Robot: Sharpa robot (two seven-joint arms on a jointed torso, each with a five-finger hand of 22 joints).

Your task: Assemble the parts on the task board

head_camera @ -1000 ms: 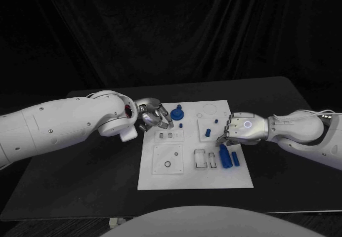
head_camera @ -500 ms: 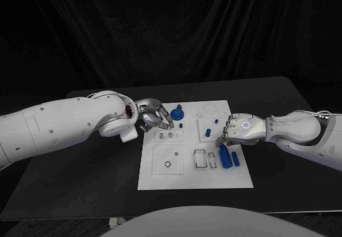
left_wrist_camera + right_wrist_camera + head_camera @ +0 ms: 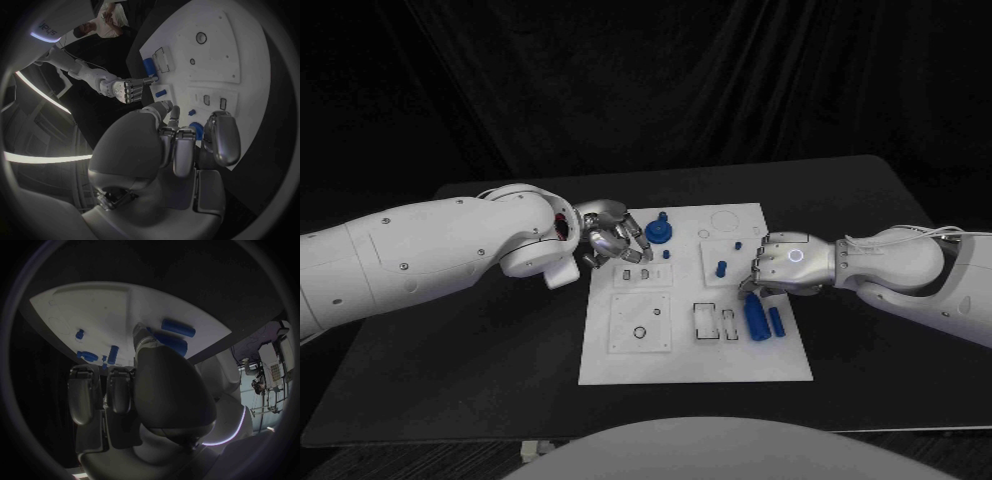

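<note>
My arms are smooth white shells dotted with small screws; my left hand [image 3: 610, 238] and right hand [image 3: 779, 264] are silver metal, many-fingered.

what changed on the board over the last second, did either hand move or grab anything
Very little. The right hand has eased slightly toward the near side of the task board, above the long blue parts, and has taken hold of nothing. The left hand stays by the round blue part at the board's far edge. The blue parts lie where they were.
</note>
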